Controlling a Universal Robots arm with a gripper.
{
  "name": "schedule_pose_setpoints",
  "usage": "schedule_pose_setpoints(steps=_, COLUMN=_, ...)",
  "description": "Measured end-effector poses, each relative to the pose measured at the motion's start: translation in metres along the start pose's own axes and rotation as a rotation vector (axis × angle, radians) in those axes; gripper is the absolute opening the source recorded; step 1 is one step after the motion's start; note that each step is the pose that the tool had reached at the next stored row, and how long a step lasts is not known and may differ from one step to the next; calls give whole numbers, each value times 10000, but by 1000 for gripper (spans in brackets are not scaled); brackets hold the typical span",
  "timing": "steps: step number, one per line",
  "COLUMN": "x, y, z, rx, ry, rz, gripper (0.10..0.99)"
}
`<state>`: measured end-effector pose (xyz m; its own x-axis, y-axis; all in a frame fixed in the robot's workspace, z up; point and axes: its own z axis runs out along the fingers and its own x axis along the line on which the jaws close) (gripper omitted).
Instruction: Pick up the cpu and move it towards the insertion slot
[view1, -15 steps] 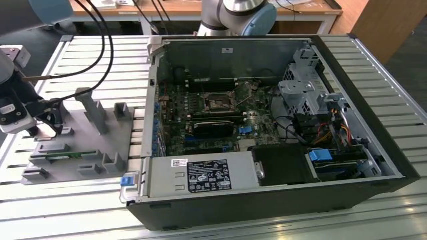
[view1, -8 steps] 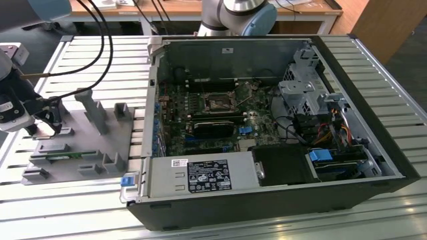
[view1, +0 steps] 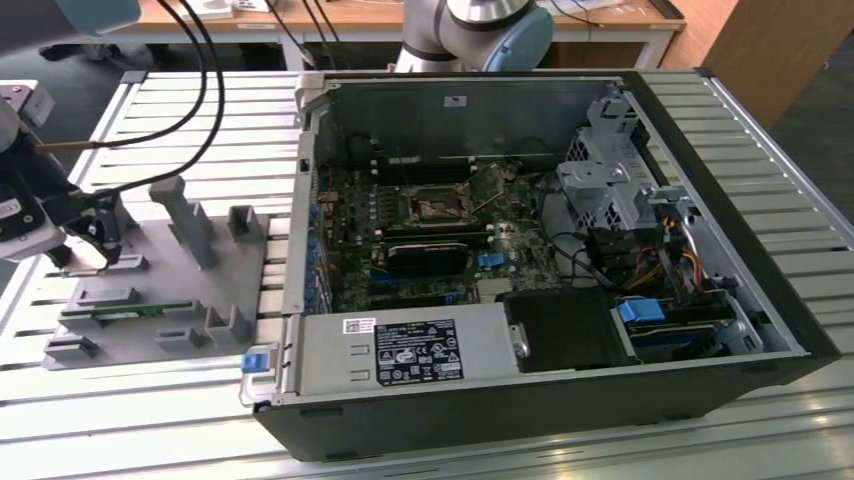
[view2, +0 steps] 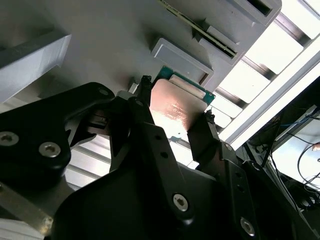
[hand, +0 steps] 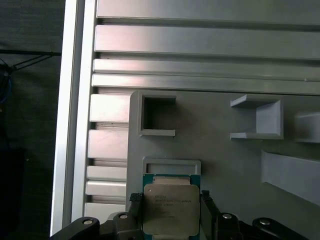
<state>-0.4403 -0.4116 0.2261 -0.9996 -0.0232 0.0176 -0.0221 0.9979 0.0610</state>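
Black two-fingered pincer (hand: 170, 199) clamps the flat silver-topped square cpu (hand: 170, 212) between its fingertips just off the grey plastic tray (hand: 220, 165), the dark metal-framed insertion slot (view1: 438, 207) well apart; so thin an edge hold risks a slip.

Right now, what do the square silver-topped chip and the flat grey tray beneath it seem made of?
Square silver-topped cpu: probably metal lid, satin sheen, on a green circuit-board rim. Flat grey tray: likely matte plastic, dull surface, moulded walls.

The small square cpu (hand: 170, 212) has a satin silver metal lid. At nine o'clock from the black sheet-metal computer case (view1: 534, 420), the moulded grey plastic tray (view1: 160, 270) looks matt, the slatted aluminium table (view1: 200, 110) smooth.
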Motion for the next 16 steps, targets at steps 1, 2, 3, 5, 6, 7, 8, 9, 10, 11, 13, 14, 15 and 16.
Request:
schedule_pose_setpoints(steps=1, x=0, y=0, z=-5, rx=1, ry=1, rz=0, gripper=541)
schedule_pose_setpoints(steps=2, x=0, y=1, z=-10, rx=0, ry=0, rz=0, gripper=541)
schedule_pose_setpoints(steps=3, x=1, y=1, z=-17, rx=1, ry=1, rz=0, gripper=541)
schedule_pose_setpoints(steps=5, x=0, y=2, z=-25, rx=-1, ry=-1, rz=0, gripper=541)
schedule_pose_setpoints(steps=6, x=1, y=2, z=-28, rx=-1, ry=-2, rz=0, gripper=541)
schedule_pose_setpoints(steps=7, x=1, y=2, z=-34, rx=0, ry=0, rz=0, gripper=541)
schedule_pose_setpoints(steps=8, x=1, y=2, z=-36, rx=0, ry=-1, rz=0, gripper=541)
schedule_pose_setpoints(steps=9, x=1, y=2, z=-40, rx=0, ry=0, rz=0, gripper=541)
schedule_pose_setpoints(steps=10, x=1, y=3, z=-44, rx=0, ry=0, rz=0, gripper=541)
schedule_pose_setpoints(steps=11, x=1, y=3, z=-48, rx=1, ry=1, rz=0, gripper=541)
schedule_pose_setpoints(steps=13, x=1, y=3, z=-57, rx=1, ry=1, rz=0, gripper=541)
schedule_pose_setpoints(steps=14, x=1, y=4, z=-60, rx=-1, ry=-1, rz=0, gripper=541)
schedule_pose_setpoints(steps=15, x=1, y=4, z=-65, rx=0, ry=0, rz=0, gripper=541)
schedule_pose_setpoints(steps=16, x=1, y=4, z=-68, rx=0, ry=0, rz=0, gripper=541)
